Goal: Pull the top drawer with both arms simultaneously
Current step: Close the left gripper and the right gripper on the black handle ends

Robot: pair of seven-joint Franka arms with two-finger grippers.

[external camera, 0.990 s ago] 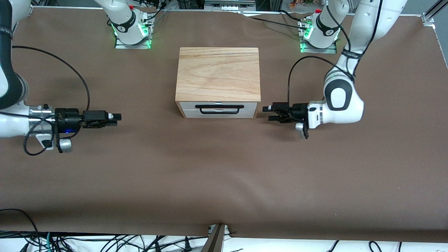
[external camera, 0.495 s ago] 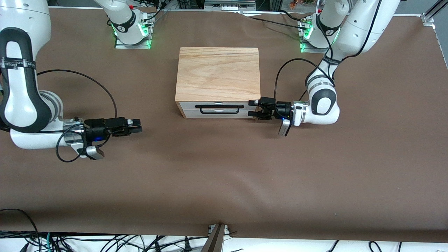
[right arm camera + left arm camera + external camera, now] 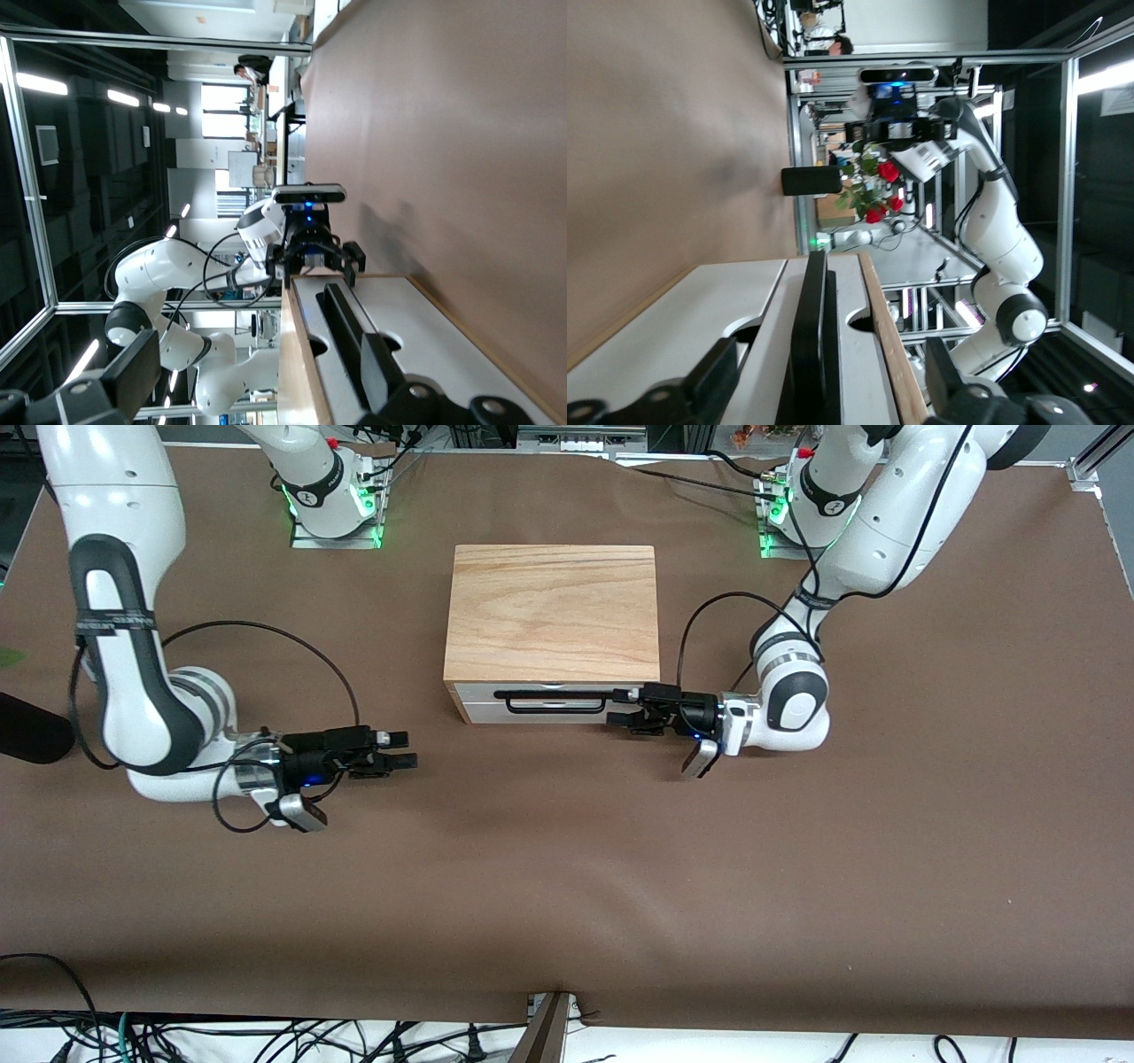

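A matte brown mat (image 3: pixel 567 886) covers the whole table, broad and bare toward the front camera, with cables trailing along its near edge. At mid-table, between the two arm bases, stands a rectangular box with a light grained wooden top (image 3: pixel 553 613). The top drawer (image 3: pixel 478 692), a shallow white panel carrying a thin black U-shaped bar handle (image 3: pixel 555 700), sits flush and closed in the box face turned toward the front camera, directly above a second white drawer front (image 3: pixel 554 714). The left gripper (image 3: pixel 622 707), black and two-fingered, lies level at the handle's end toward the left arm's side; its fingers (image 3: pixel 713 379) stand wide, straddling the bar without clamping it. The right gripper (image 3: pixel 400 750) hovers high over open mat, well apart from the box toward the right arm's end, fingers spread wide and holding nothing.
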